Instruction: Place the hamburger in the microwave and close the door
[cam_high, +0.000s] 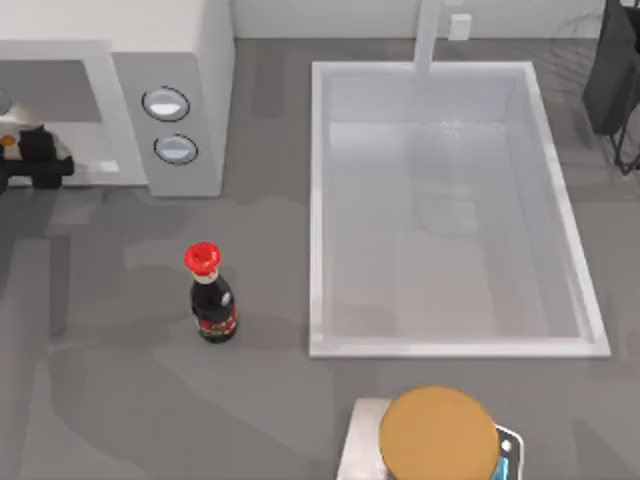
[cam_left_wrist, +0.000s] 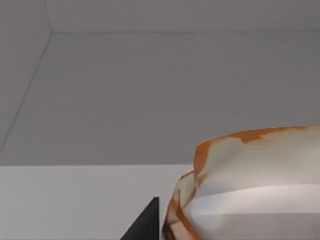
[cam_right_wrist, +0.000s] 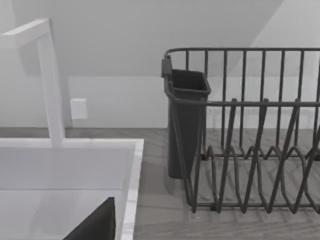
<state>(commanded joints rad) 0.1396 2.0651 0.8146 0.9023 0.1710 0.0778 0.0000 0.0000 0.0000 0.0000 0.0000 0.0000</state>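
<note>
Top view: the left gripper (cam_high: 25, 158) reaches into the open cavity of the microwave (cam_high: 170, 60) at the table's far left. A small orange-and-tan patch just beside the black gripper body is the hamburger (cam_high: 8, 142). Whether the jaws are apart or clamped on the bun cannot be told.

Left wrist view: the hamburger (cam_left_wrist: 250, 185) lies immediately ahead of the tool, pale with orange edges, over the grey interior floor and walls of the appliance. One dark fingertip (cam_left_wrist: 145, 225) shows just beside it.

To the right of the gripper stands the control panel with two round knobs (cam_high: 166, 103). Nearer the camera, a dark sauce bottle (cam_high: 210, 300) with a red cap stands upright on the grey table (cam_high: 100, 400). The white sink (cam_high: 450, 210) occupies the right half, with a brown disc (cam_high: 438, 435) at the near edge.

Right wrist view: a faucet (cam_right_wrist: 47, 80) stands behind the sink, and a dark wire dish rack (cam_right_wrist: 245, 130) with a cutlery cup stands beside it. The state of the right gripper's jaws cannot be told.
</note>
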